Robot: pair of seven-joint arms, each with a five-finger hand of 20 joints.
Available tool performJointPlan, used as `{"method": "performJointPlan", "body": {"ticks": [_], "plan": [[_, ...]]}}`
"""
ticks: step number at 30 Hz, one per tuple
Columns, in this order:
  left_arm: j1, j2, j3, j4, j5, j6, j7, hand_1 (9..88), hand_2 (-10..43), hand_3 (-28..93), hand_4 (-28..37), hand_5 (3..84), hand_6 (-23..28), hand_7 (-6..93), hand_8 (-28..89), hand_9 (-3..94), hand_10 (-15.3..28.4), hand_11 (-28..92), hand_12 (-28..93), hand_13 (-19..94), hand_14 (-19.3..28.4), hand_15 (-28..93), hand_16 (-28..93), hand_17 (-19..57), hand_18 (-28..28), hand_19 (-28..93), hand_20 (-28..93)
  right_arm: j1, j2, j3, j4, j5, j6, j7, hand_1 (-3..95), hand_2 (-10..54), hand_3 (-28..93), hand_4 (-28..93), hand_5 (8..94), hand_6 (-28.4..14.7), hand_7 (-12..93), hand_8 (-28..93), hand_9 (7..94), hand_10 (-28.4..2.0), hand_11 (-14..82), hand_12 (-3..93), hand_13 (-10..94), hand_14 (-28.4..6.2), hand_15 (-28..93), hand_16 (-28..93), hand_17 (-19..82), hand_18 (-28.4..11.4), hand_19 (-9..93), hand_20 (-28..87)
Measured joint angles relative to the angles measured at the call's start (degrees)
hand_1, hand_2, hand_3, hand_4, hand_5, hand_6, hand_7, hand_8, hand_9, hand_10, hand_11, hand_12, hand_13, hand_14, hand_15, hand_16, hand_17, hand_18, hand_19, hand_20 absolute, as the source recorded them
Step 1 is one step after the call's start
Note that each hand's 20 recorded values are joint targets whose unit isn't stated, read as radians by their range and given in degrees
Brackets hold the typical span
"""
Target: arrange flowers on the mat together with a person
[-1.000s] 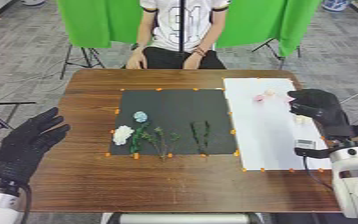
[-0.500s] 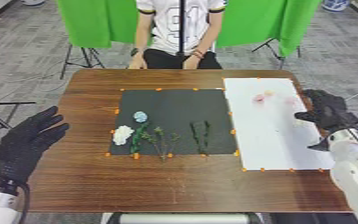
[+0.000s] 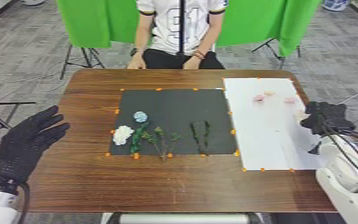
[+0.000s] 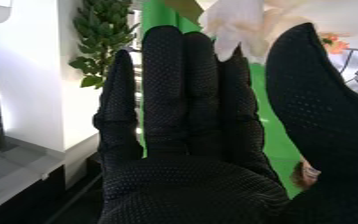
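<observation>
My right hand (image 3: 326, 119) is over the right edge of the white mat (image 3: 269, 135) in the head view, beside a pale flower (image 3: 301, 115). In the right wrist view my right hand (image 4: 189, 185) is open, its fingers straight and thumb apart; pale petals (image 4: 231, 22) show at the fingertips, and I cannot tell if they touch. Pink flowers (image 3: 258, 98) lie on the white mat's far part. The dark mat (image 3: 171, 107) bears a white flower (image 3: 122, 135), a light blue flower (image 3: 140, 116) and green stems (image 3: 206, 136). My left hand (image 3: 26, 142) is open at the table's left side.
Orange tabs (image 3: 233, 131) line both mats. A person sits beyond the far edge of the brown table (image 3: 158, 185), hands off the flowers. Green cloth (image 3: 95, 22) hangs behind.
My right hand has moved back toward the robot and slightly outward, uncovering pink flowers on the white mat. My left hand and the things on the dark mat have kept their places.
</observation>
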Motion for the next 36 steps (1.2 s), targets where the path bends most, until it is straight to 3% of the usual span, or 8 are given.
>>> {"method": "performJointPlan", "body": {"ticks": [1,3,6,14,19,23,30,36], "plan": [[0.0,0.05,0.02,0.01,0.0,0.0,0.0,25.5,0.5,71,-25.5,41.1,6.1,13.3,-8,33.5,14.0,21,14,27,16.6,36,1,-7.1,23.5,49,16,0.5,0.1,-0.5,0.5,0.0,0.3,0.0,44.2,-9.5,78,-28,52.4,2.6,47,-3,65.8,-6.9,29.6,45.5,60,-5.9,59,30,22,-16.3,64,42],[0.0,0.14,0.06,0.02,-0.02,0.0,0.02,25.2,0.6,71,-25.7,41.1,6.1,13.2,-8,33.6,14.1,21,14,27,16.5,36,1,-7.1,23.5,49,16,1.4,0.2,-1.5,1.6,0.2,0.8,-0.1,49.1,-8.7,75,-28,59.9,3.2,51,0,73.7,-6.6,28.3,52.5,66,-5.4,61,34,25,-16.0,65,43],[-0.1,0.15,0.15,0.04,-0.03,-0.03,0.05,25.0,0.6,71,-25.9,41.1,6.1,13.3,-8,33.6,14.1,21,14,27,16.5,36,1,-7.1,23.5,49,16,3.0,0.3,-2.7,2.9,0.6,1.8,-0.3,51.3,-8.7,75,-28,65.2,3.4,51,1,79.1,-5.4,28.6,55.3,70,-5.0,65,30,27,-15.7,67,44],[-0.3,0.0,0.23,0.05,0.0,-0.06,-0.02,25.0,0.7,71,-26.1,41.2,6.2,13.2,-8,33.6,14.0,21,14,27,16.6,36,1,-7.1,23.5,49,16,2.6,-0.1,-2.1,2.1,1.4,3.6,-3.7,50.2,-9.5,79,-28,67.9,2.9,51,1,81.5,-5.0,28.6,55.8,72,-4.9,65,32,28,-15.7,67,44],[-0.1,-0.25,0.1,0.01,0.01,-0.06,-0.07,25.1,0.7,71,-26.1,41.2,6.2,13.2,-8,33.6,14.0,21,14,27,16.6,36,1,-7.1,23.6,49,16,0.5,-1.2,-2.5,-4.0,3.3,11.7,-7.7,50.0,-9.5,80,-28,68.0,2.9,51,2,81.6,-5.0,28.6,55.9,72,-4.8,65,32,28,-15.6,67,45],[0.0,-0.47,0.18,0.0,0.01,-0.05,-0.22,25.1,0.7,71,-26.1,41.2,6.2,13.1,-8,33.4,14.1,21,14,27,16.6,36,1,-7.1,23.5,49,16,3.1,-2.8,-8.7,-8.9,7.4,17.0,-14.8,49.8,-9.5,80,-28,68.2,2.8,51,1,81.7,-5.2,28.5,55.8,72,-4.7,65,33,28,-15.5,68,45],[-0.4,-0.43,0.86,0.03,0.01,-0.04,-0.88,25.1,0.8,71,-26.1,41.2,6.2,13.2,-8,33.5,14.0,21,14,27,16.7,36,1,-7.1,23.5,49,16,15.3,-9.6,-23.1,-7.2,11.2,10.2,-30.2,50.3,-9.5,79,-28,69.2,3.0,50,-1,82.3,-5.2,27.7,54.7,72,-4.7,65,32,28,-15.5,67,45],[-0.8,-0.37,1.17,0.04,0.03,0.02,-1.38,25.1,0.8,71,-26.0,41.3,6.2,13.1,-8,33.5,14.0,21,14,27,16.7,36,1,-7.1,23.4,49,16,23.5,-14.5,-32.8,-1.0,11.5,8.0,-32.4,50.5,-9.5,78,-28,69.2,3.1,50,-1,82.7,-5.2,26.7,54.9,72,-4.7,65,33,29,-15.4,67,45]]}}
